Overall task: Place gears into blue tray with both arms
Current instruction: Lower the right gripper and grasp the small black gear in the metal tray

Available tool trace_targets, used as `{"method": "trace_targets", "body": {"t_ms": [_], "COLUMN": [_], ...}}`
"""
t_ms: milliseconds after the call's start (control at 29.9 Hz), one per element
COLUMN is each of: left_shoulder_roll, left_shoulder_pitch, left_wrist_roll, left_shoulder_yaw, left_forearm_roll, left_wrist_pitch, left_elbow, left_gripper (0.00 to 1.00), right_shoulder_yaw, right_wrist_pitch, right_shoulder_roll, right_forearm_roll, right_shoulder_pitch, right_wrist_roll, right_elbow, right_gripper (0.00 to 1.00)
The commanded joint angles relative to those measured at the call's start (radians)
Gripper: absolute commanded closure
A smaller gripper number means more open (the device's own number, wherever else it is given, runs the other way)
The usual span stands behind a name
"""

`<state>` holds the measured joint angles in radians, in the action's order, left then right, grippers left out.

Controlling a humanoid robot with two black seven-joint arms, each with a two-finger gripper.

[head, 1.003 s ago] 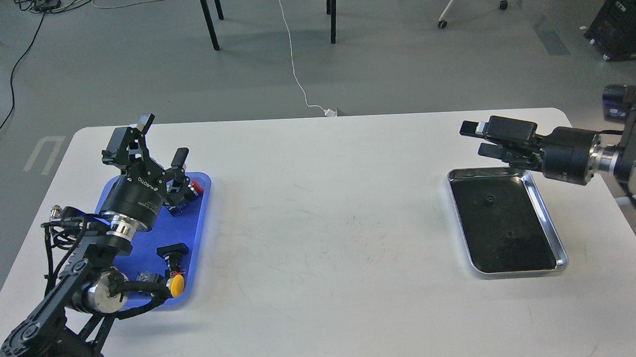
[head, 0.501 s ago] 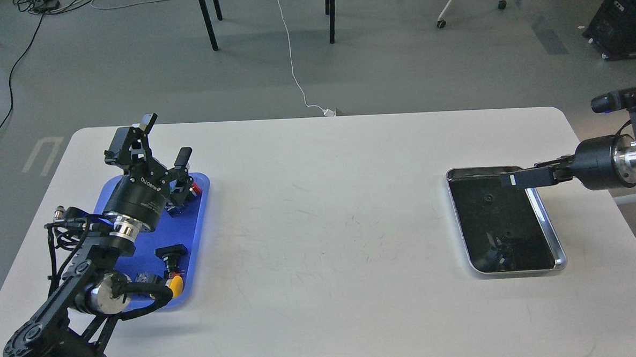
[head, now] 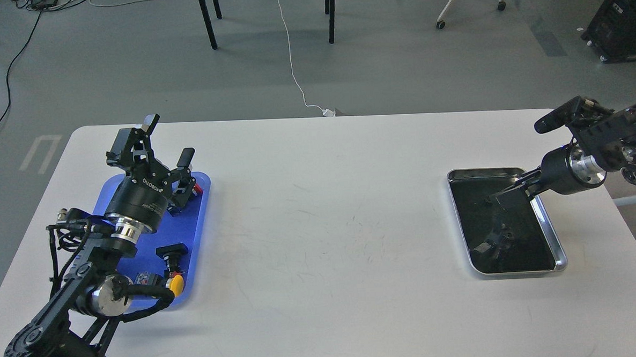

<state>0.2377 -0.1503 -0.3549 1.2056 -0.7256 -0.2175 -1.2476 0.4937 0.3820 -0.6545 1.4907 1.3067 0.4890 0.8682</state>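
Note:
The blue tray (head: pixel 190 222) lies at the table's left. My left gripper (head: pixel 167 142) hovers over its far end, open, with nothing between its fingers. At the right stands the steel tray (head: pixel 484 171) with a black inside. My right gripper (head: pixel 495 198) slants down over its far half, the fingertips above the black floor. The fingers are dark against the dark floor, so their gap does not show. One tiny dark gear (head: pixel 507 235) lies near the tray's middle, half lost in the gripper's reflection. Any gear at the fingertips is hidden.
In the blue tray lie push-buttons: a red cap (head: pixel 197 189) under the left gripper, a black one (head: pixel 171 252), and a yellow cap (head: pixel 176 284) near the front. Wide bare table top separates the two trays. Table legs and cables stand on the floor behind.
My right arm has drawn back to the right, turned its wrist and dipped its fingers from above the steel tray's far edge down low over the tray. The left arm has hardly moved.

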Motion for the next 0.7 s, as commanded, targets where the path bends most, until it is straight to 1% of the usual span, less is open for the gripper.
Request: {"method": "trace_targets", "body": {"t_ms": [0,167,468,602,669], "left_shoulder_roll": [0.0,-0.003,-0.008,-0.008,-0.008], "left_shoulder_pitch": [0.002,0.002,0.002,0.003,0.005], "left_wrist_roll": [-0.004,-0.004,-0.004,-0.004,-0.004], "left_shoulder_yaw": [0.0,-0.001,-0.001,-0.001,0.0], "left_forearm_roll": [0.0,0.0,0.0,0.0,0.0], "left_wrist_pitch": [-0.002,-0.002,-0.002,-0.002,-0.002], "left_elbow": [-0.004,-0.004,-0.004,-0.004,-0.004], "left_gripper": [0.02,0.02,0.02,0.02,0.02], "right_shoulder_yaw": [0.002,0.003,0.003,0.003,0.003], "right_wrist_pitch": [-0.003,-0.011,-0.023,-0.023,-0.023], "right_shoulder_roll": [0.039,0.067,0.148,0.17,0.177], "right_forearm_roll": [-0.001,-0.004,-0.012,-0.012,-0.013], "right_shoulder_pitch": [-0.01,-0.02,-0.072,-0.09,-0.095], "right_wrist_roll": [0.0,0.0,0.0,0.0,0.0], "right_elbow": [-0.031,-0.055,-0.158,-0.193,-0.201], "right_gripper": [0.04,0.05,0.06,0.08,0.12]}}
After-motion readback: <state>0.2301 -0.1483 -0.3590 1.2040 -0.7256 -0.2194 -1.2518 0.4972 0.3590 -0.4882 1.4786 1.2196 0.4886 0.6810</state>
